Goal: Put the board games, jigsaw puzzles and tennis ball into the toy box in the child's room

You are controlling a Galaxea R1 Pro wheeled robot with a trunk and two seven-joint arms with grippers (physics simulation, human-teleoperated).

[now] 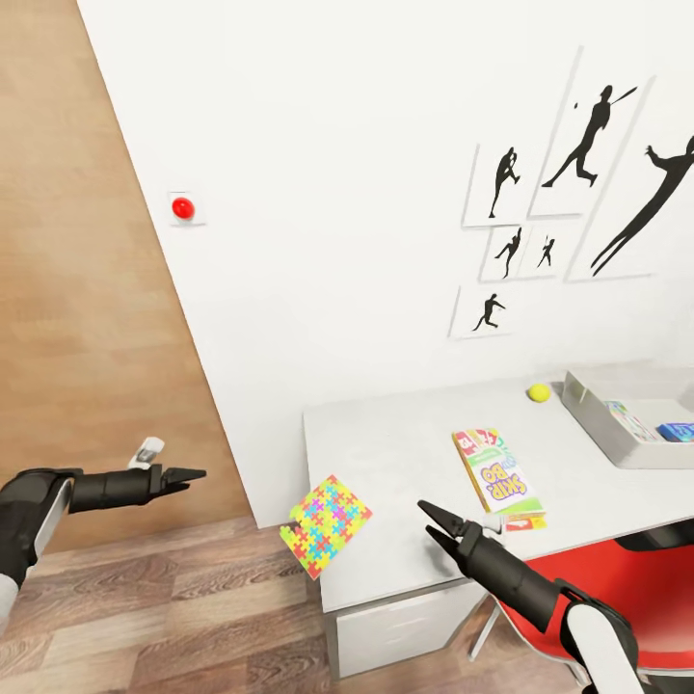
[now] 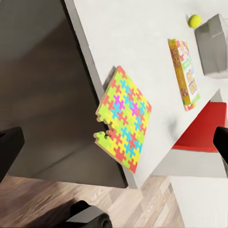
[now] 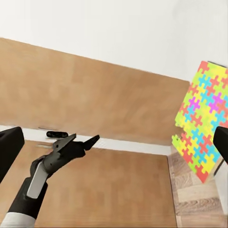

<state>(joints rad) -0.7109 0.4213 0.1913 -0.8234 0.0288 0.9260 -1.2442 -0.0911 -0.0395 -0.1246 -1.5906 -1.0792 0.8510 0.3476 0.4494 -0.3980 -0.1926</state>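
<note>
Reaching, right gripper [image 1: 431, 518]: jaws wide open and holding nothing, hovering over the near part of the table [image 1: 405, 443], between the puzzle and the board game.
Left gripper [image 1: 188, 475]: off the table's left side, well apart from it, over the wood floor [image 1: 173, 617]; fingers wide apart with nothing between them, so released.
Jigsaw puzzle [image 1: 328, 523]: hanging over the table's near left corner, tilted, one edge past the rim; not yet in the box. It could slip off.
Board game [image 1: 496, 470]: flat on the table, right of the puzzle, nearer the box; still to be moved.
Tennis ball [image 1: 539, 392]: at the far side of the table, just beside the box; still outside.
Toy box [image 1: 602, 424]: at the table's right end; something coloured lies inside, too small to name.
Progress: early to middle, by my judgement; at least these three toys remain.
Second puzzle, bed games: cannot tell.
</note>
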